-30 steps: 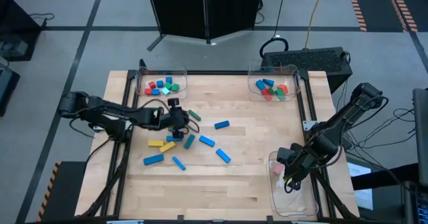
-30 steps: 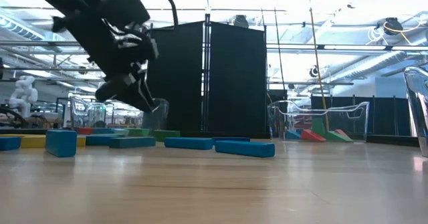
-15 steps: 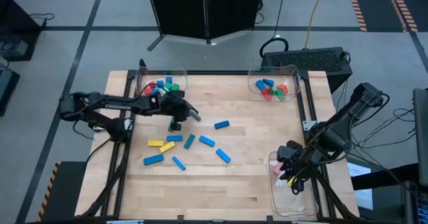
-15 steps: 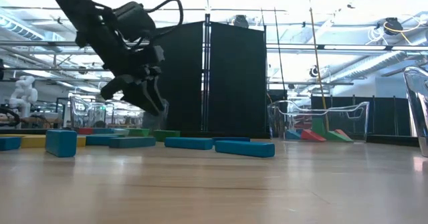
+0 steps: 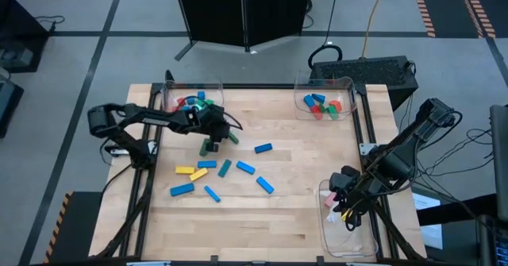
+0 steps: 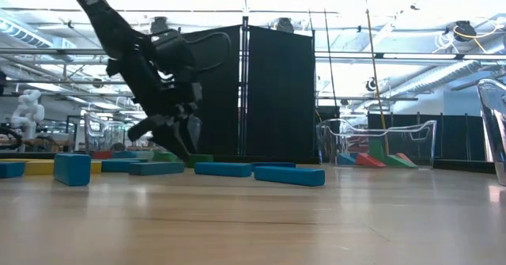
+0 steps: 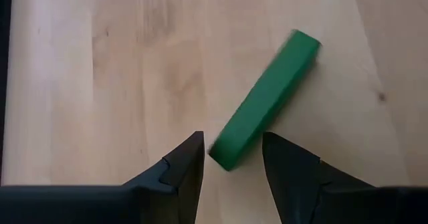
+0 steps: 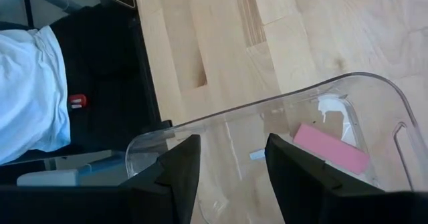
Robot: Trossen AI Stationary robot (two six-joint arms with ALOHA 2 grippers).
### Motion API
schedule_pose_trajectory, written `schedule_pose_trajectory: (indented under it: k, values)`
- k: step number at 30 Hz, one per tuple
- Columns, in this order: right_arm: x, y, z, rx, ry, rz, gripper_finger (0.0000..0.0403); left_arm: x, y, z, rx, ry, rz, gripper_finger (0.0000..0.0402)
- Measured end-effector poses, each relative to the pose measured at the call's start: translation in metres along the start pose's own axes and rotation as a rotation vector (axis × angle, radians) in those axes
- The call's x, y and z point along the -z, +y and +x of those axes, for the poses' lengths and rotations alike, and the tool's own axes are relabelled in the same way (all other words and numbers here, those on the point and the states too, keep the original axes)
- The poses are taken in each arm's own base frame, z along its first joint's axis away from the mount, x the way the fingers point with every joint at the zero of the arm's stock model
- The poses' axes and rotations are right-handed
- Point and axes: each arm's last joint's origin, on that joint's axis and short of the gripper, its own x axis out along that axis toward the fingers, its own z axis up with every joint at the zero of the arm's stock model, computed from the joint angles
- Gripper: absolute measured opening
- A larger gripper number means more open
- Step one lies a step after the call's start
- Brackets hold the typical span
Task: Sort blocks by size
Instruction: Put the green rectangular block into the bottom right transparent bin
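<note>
Several blue, yellow, teal and green blocks [image 5: 225,168] lie loose on the wooden table. A green bar block [image 7: 266,106] lies flat on the wood, also seen in the high view [image 5: 231,137]. My left gripper [image 7: 232,162] is open and tipped down over it, one finger on each side of the bar's near end, and I cannot tell that they touch it. In the low view the left gripper [image 6: 183,145] hangs close above the table. My right gripper [image 8: 231,167] stands open above the clear tray at the near right [image 5: 346,228], where a pink block [image 8: 330,148] lies.
Two clear trays with sorted blocks stand at the far edge, one on the left [image 5: 191,101] and one on the right [image 5: 324,102]. Bare wood lies at the table's near middle. White cloth [image 8: 27,97] shows beyond the table in the right wrist view.
My left gripper has swung away from the cluster of loose blocks toward the table's far edge, has sunk toward the wood and has turned about, and now stands at the green bar. My right gripper has risen a little above the near right tray. No block has moved.
</note>
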Motion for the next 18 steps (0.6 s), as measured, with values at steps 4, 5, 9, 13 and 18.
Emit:
schedule_pose_trajectory:
  k: [4,5,9,13,18]
  values:
    - [0.0,0.0,0.0,0.001,-0.003,0.0,0.0162,-0.006,0.005,0.01,0.022,0.012,0.001,0.0155]
    - [0.0,0.0,0.0,0.004,-0.005,0.0,0.0162,-0.006,0.005,0.012,0.044,0.017,-0.003,0.0155]
    - [-0.001,0.0,0.0,0.014,-0.024,-0.001,0.0162,-0.007,0.004,0.021,0.097,0.061,0.008,0.0155]
    - [-0.001,-0.001,0.0,0.016,-0.027,-0.002,0.0162,-0.008,0.002,0.024,0.113,0.085,0.009,0.0155]
    - [-0.001,-0.001,0.0,0.024,-0.041,-0.005,0.0162,-0.016,0.001,0.022,0.109,0.072,0.012,0.0138]
